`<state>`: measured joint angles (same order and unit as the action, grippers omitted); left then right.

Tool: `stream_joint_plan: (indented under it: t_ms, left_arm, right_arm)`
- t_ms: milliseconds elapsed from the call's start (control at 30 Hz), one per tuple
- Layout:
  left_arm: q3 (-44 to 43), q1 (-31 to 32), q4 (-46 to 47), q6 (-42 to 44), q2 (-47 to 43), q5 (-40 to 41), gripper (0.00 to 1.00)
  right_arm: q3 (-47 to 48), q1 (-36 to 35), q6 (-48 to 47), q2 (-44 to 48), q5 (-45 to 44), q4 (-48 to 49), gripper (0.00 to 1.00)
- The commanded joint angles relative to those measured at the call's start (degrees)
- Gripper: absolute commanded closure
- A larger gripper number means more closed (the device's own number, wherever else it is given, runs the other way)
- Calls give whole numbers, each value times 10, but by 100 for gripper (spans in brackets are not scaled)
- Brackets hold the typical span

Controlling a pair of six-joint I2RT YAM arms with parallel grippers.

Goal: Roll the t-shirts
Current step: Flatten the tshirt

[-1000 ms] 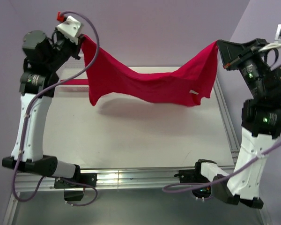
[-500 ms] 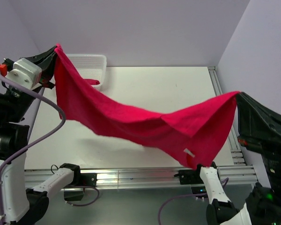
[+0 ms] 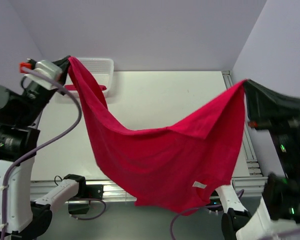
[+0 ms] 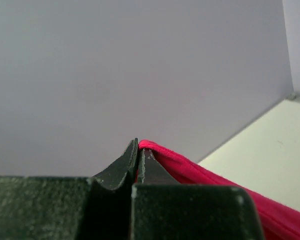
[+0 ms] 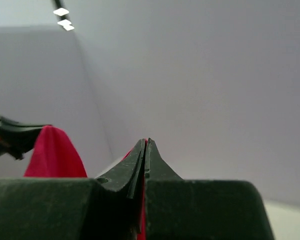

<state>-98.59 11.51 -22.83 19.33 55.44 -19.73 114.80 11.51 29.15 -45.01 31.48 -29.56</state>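
A crimson-red t-shirt (image 3: 165, 160) hangs spread in the air between my two grippers, high above the table, sagging in the middle, its lower edge with a white label near the front. My left gripper (image 3: 70, 61) is shut on its left corner, up by the basket. My right gripper (image 3: 246, 84) is shut on its right corner at the far right. In the left wrist view red cloth (image 4: 200, 175) runs out from the shut jaws. In the right wrist view a thin red edge (image 5: 146, 146) shows between the shut jaws. A second red shirt (image 3: 102, 88) shows partly in the basket.
A white plastic mesh basket (image 3: 101, 67) stands at the table's back left corner. The white table top (image 3: 170, 100) has a metal rail along its right edge (image 3: 231, 82) and its front edge. Lilac walls close the back and both sides.
Both arms swung the shirt forward and up from the back of the table. The cloth now hangs lower and fuller toward the front edge, and the left gripper sits by the basket.
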Motion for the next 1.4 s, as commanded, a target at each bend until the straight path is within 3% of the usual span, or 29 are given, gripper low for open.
stream_joint_plan:
  t_ms: [0,133,267,433,733,867,1067,1200,1233,1267,1300,1333,1367]
  left_arm:
    - [107,1,5,30,13,-10,100]
    - [210,1,29,55,28,-22,100]
    - [256,1,50,67,90,-27,100]
    - [197,13,45,66,251,-26,100]
    - [21,46,67,67,540,21,100]
    - [-92,55,82,56,646,73,100]
    - [-244,61,113,36,783,164,100]
    - [-293,65,168,31,848,218,100]
    - [-301,65,176,36,858,224,98]
    - [-309,68,199,40,866,251,83]
    - [-308,74,217,49,872,268,48]
    - [-297,77,243,66,878,295,28]
    - [-293,83,281,74,879,317,14]
  right_arm:
    - [-133,3,11,-25,-39,-37,100]
    - [-292,3,14,0,-86,-30,100]
    - [-381,3,21,4,-128,-11,100]
    - [-433,3,27,-37,-155,48,100]
    - [-466,3,58,-216,-175,170,100]
    - [-438,2,86,-348,-186,223,100]
    - [-282,-6,102,-542,-206,249,100]
    - [-154,-15,101,-635,-262,239,100]
    - [-132,-16,106,-666,-273,236,88]
    - [-107,-18,107,-683,-309,224,70]
    - [-44,-24,104,-701,-337,171,55]
    - [-14,-30,90,-729,-359,147,32]
    - [11,-36,80,-740,-393,128,28]
